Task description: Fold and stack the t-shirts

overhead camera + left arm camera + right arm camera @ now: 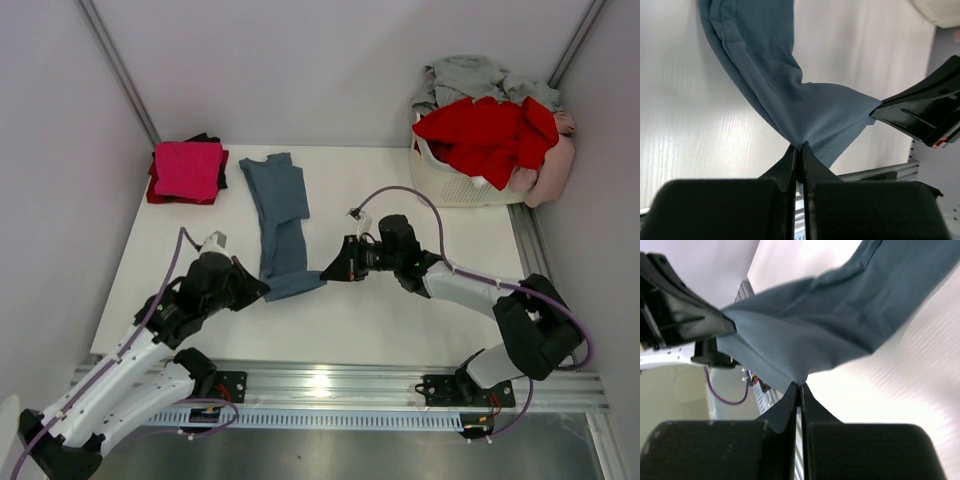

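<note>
- The blue-grey t-shirt (280,225) is folded into a long thin strip. It lies in the middle of the table (400,320) and runs from the back toward the arms.
- Its near end is lifted and pulled tight between the two grippers.
- The left gripper (799,146) is squeezed tight on one corner of that end. The right gripper (799,385) is squeezed tight on the other corner.
- A folded magenta t-shirt (187,168) lies on other folded t-shirts (155,190) at the back left corner, near the strip but not touching it.
- The white basket (450,185) stands at the back right corner. A red t-shirt (490,135), a grey t-shirt (470,75) and a pale pink t-shirt (555,170) spill over its rim.
- Bare table lies between the strip and the basket, and along the near edge.
</note>
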Robot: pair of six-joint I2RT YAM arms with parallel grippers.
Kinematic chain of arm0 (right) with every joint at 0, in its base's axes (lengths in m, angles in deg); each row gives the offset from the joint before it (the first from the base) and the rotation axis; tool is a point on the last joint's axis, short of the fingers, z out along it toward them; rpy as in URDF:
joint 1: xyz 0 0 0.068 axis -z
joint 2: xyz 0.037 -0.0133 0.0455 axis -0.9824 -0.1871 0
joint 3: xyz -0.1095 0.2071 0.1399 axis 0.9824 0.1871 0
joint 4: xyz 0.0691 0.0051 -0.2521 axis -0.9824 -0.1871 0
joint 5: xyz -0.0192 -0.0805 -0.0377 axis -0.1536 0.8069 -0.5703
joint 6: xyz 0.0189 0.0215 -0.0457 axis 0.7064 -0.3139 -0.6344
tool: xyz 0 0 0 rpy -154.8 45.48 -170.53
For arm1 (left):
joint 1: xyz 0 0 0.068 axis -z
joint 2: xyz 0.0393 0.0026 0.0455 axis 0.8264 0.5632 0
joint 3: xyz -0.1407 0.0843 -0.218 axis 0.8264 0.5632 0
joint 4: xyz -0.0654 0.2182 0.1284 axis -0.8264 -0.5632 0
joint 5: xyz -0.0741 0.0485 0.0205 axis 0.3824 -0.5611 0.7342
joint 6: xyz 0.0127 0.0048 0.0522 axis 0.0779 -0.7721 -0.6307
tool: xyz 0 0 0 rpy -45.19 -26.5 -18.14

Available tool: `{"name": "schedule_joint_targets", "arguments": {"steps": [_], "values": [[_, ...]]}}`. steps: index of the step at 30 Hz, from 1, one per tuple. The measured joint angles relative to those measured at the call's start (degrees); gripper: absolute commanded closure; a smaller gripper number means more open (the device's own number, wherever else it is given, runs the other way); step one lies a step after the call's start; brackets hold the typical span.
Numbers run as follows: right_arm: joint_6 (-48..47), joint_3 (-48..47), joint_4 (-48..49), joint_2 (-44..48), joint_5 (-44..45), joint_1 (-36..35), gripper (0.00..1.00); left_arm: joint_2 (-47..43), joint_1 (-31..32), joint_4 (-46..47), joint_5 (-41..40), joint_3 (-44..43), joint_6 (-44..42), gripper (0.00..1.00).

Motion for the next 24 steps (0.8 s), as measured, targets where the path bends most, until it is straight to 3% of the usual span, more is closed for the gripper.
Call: {"name": "schedule_joint_targets", "arguments": {"steps": [11, 24], "values": [[-0.83, 8.17, -5.51, 16.98, -1.11, -2.21, 1.00, -23.54, 4.11, -3.63, 6.75, 10.49, 6.23, 1.00], [-0.17, 12.63, -20.72, 38.36, 2.08, -6.64, 1.00, -21.42, 20.68, -9.64, 7.15, 4.61, 18.05, 1.00]]}}
